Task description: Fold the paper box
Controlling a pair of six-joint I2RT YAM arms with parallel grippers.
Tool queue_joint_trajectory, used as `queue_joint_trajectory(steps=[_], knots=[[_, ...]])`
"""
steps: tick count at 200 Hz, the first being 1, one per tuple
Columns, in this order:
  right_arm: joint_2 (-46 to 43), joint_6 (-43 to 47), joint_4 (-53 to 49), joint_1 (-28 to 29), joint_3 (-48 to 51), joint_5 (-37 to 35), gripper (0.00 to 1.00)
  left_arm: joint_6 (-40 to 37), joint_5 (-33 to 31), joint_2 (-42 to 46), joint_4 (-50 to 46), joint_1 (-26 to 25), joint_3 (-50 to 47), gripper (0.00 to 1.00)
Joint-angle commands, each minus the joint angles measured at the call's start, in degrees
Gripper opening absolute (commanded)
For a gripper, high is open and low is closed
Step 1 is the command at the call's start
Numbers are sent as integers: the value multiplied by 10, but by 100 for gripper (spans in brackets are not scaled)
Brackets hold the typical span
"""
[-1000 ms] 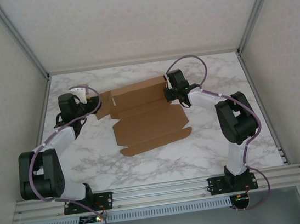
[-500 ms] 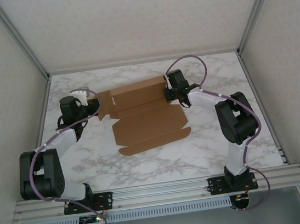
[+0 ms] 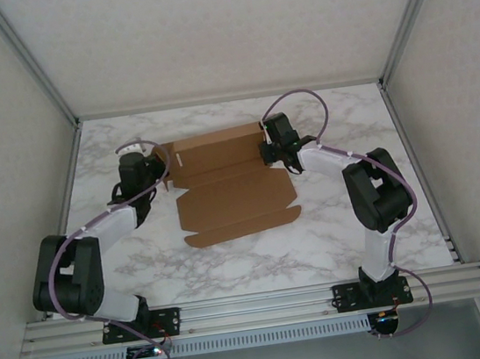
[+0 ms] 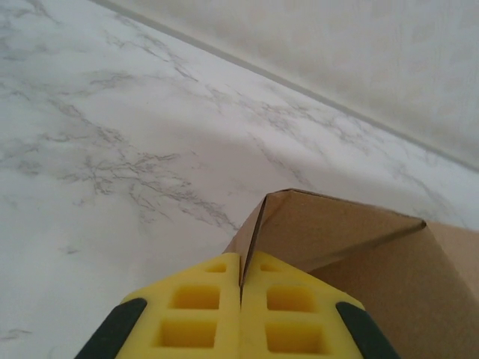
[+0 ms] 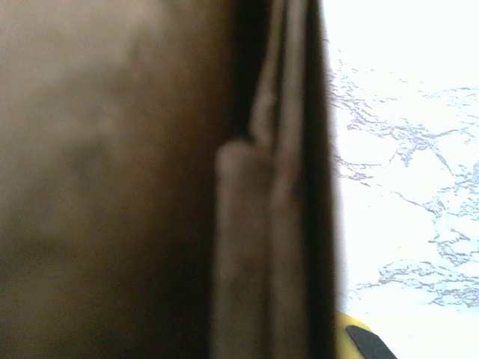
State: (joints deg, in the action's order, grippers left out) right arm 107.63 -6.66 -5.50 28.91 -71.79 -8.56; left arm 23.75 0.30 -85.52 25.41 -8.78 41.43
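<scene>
Brown paper box (image 3: 232, 185) mid-frame in the overhead view, left flap pinched in the fully closed left gripper (image 4: 241, 271), upper right corner seemingly clamped by the nearly shut right gripper (image 3: 268, 151). Risk of a tear or stray crease from uneven pulling at both ends, or of the thin flap slipping free.

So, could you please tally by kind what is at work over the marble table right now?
Cardboard items: 1, the paper box, partly folded
Pincers: 2, the left pincer and the right pincer, one at each end of the paper box
Total: 3
</scene>
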Motion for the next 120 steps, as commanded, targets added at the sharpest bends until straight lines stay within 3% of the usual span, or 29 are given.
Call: queue_joint_trajectory(steps=[1, 32, 71, 120], knots=[[23, -11, -65, 12, 6, 13, 0, 98, -43, -22, -10, -8, 14, 5], [24, 0, -69, 10, 7, 3, 0, 81, -38, -8, -16, -8, 17, 10], [23, 30, -67, -5, 10, -1, 0, -25, -5, 36, -77, -2, 34, 28], [18, 49, -63, -12, 8, 9, 0, -73, -13, 115, -106, 38, 32, 45]])
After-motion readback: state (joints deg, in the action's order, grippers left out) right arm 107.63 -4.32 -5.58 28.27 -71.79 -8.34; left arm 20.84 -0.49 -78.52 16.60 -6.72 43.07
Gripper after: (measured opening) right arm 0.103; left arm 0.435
